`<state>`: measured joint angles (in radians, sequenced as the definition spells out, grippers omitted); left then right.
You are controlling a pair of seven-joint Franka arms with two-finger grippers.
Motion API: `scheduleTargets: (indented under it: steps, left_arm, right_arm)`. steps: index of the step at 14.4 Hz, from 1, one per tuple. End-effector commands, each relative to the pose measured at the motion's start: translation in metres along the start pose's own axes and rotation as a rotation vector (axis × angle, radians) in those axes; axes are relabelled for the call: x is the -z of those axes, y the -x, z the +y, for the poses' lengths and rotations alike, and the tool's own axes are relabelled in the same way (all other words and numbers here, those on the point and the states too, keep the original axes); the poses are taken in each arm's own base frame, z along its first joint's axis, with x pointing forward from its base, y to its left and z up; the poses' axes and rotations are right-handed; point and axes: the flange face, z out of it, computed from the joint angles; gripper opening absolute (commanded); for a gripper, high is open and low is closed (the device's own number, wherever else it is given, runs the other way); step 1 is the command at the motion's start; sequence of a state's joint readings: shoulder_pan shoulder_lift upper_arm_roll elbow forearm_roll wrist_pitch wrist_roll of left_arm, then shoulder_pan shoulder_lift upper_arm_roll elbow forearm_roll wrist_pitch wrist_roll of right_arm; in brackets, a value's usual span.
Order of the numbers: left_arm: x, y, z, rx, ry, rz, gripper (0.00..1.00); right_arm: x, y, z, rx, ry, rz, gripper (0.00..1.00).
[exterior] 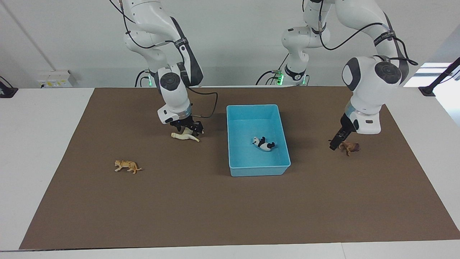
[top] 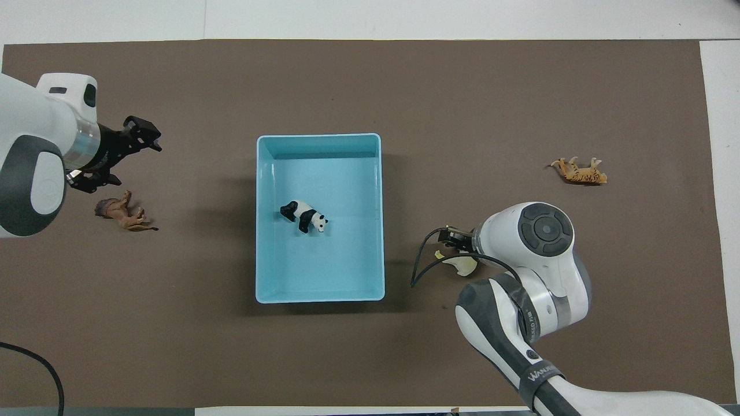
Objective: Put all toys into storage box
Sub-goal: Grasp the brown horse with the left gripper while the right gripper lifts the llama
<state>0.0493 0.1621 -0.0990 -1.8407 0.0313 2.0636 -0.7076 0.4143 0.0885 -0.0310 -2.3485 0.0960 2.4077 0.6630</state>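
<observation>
One of four toys is in: the panda (exterior: 263, 144) lies on its side on the floor of the storage box (exterior: 284, 133), near the middle. Three are still out on the brown mat (exterior: 201, 208). The llama (exterior: 185, 136) lies flat beside the box, toward the right arm's end; the right gripper (exterior: 189, 128) is down on top of it, fingers around or touching its body, though whether they have closed I cannot tell. Likely a grasp in progress, since it's the toy closest to that arm. The lion (exterior: 350, 147) lies beside the box toward the left arm's end; the left gripper (exterior: 336, 143) sits just beside it, fingers spread in the overhead view, holding nothing, probably lining up a pick. The tiger (exterior: 127, 166) lies well apart from the box at the right arm's end, farther from the robots than the llama, untouched.

Box walls are low, top open, so drops from above look easy. Bare mat lies around every toy.
</observation>
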Motion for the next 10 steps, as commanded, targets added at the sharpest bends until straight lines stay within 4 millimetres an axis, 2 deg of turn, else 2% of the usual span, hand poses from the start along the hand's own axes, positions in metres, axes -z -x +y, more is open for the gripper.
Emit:
scheduleTargets:
  steps: [1, 2, 3, 4, 5, 6, 7, 10]
  left_arm:
    - [-0.023, -0.041, -0.043, -0.051, 0.016, 0.047, 1.0]
    - [-0.031, -0.049, -0.06, -0.057, 0.021, 0.061, 1.0]
    - [-0.042, -0.051, -0.069, -0.058, 0.027, 0.072, 1.0]
    - [-0.051, -0.05, -0.073, -0.055, 0.035, 0.084, 1.0]
    - [-0.062, -0.05, -0.073, -0.052, 0.034, 0.078, 1.0]
    - [-0.064, -0.049, -0.073, -0.049, 0.029, 0.07, 1.0]
    - [-0.069, -0.046, -0.076, -0.045, 0.023, 0.06, 1.0]
    - [-0.094, -0.039, -0.101, -0.044, -0.037, 0.028, 1.0]
  right_arm:
    - [-0.003, 0.01, 0.008, -0.015, -0.021, 0.011, 0.69]
    - [-0.004, 0.009, 0.007, -0.021, -0.026, 0.017, 0.55]
    - [-0.004, 0.008, 0.007, -0.022, -0.027, 0.018, 0.33]
    - [-0.004, 0.007, 0.006, -0.021, -0.028, 0.021, 0.19]
    - [-0.003, 0.007, 0.006, -0.024, -0.03, 0.022, 0.09]
    - [-0.003, 0.007, 0.005, -0.027, -0.029, 0.02, 0.0]
    - [-0.002, 0.007, 0.005, -0.031, -0.03, 0.019, 0.0]
    - [0.011, -0.004, -0.005, -0.042, -0.047, 0.037, 0.0]
